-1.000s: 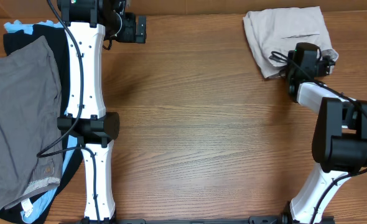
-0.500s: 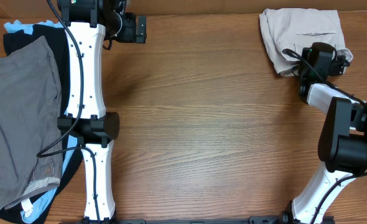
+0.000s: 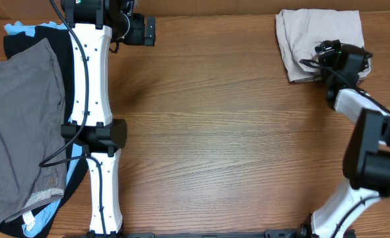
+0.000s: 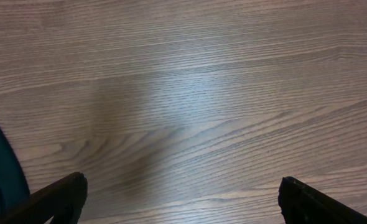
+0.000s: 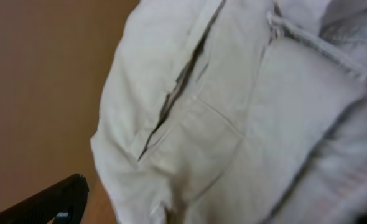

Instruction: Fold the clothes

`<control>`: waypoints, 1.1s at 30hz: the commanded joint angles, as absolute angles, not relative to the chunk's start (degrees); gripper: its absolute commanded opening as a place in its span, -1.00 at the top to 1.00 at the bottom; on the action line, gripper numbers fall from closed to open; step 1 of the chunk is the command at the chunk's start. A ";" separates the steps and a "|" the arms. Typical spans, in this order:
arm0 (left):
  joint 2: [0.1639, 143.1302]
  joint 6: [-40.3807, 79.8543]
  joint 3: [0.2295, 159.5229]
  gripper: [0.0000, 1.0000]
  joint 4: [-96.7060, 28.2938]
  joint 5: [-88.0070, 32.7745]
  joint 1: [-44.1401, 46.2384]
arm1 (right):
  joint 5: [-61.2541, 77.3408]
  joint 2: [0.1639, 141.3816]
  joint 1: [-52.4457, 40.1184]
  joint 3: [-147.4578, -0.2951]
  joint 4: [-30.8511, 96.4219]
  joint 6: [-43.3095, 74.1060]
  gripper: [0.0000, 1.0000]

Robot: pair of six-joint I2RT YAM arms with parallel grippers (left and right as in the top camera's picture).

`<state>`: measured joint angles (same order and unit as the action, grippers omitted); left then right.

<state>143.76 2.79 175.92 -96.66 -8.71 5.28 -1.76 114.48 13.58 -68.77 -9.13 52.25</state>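
Observation:
The clothes, a pair of light beige shorts (image 3: 317, 36), lie folded in a compact bundle at the table's back right corner. The right wrist view is filled with their cloth (image 5: 233, 124), showing a pocket slit and seams. My right gripper (image 3: 334, 56) hovers over the bundle's front right edge and is open. Only its left finger (image 5: 59, 202) shows, off to the side of the cloth, and it holds nothing. My left gripper (image 4: 183, 196) is open over bare wood at the back left (image 3: 144, 30), far from the shorts.
A pile of other garments lies at the left edge: a grey one (image 3: 20, 125) on top, black (image 3: 23, 43) and light-blue (image 3: 15, 28) cloth beneath. The left arm (image 3: 89, 99) stretches along the table beside the pile. The wooden table (image 3: 221, 145) ends just behind the shorts.
The right gripper dragged the shorts to the right, toward the back right corner, then opened and let go of them. The left arm has not moved.

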 commanded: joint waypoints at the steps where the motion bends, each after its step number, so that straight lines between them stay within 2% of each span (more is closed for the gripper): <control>1: 142.39 2.98 176.72 -1.00 -96.62 -8.45 5.69 | 1.45 102.52 14.68 -70.11 -3.79 43.42 -1.00; 6: 142.39 2.98 176.72 -1.00 -96.64 -8.38 5.69 | 1.45 89.25 14.76 -70.15 12.43 37.01 -1.00; 11: 142.39 2.98 176.72 -1.00 -96.62 -8.38 5.69 | 2.33 75.37 14.74 -70.15 25.23 36.73 -1.00; 17: 142.39 2.98 176.72 -1.00 -96.64 -8.38 5.69 | 12.01 59.86 14.74 -70.15 40.42 35.57 -1.00; 24: 142.39 2.98 176.72 -1.00 -96.64 -8.38 5.67 | 15.53 52.05 14.76 -70.15 46.92 35.55 -1.00; 33: 142.39 2.98 176.72 -1.00 -96.64 -8.40 5.67 | 15.84 50.92 14.26 -70.15 50.65 33.65 -1.00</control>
<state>143.79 2.81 175.92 -96.62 -8.71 5.28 14.94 51.11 14.59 -69.43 51.05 35.86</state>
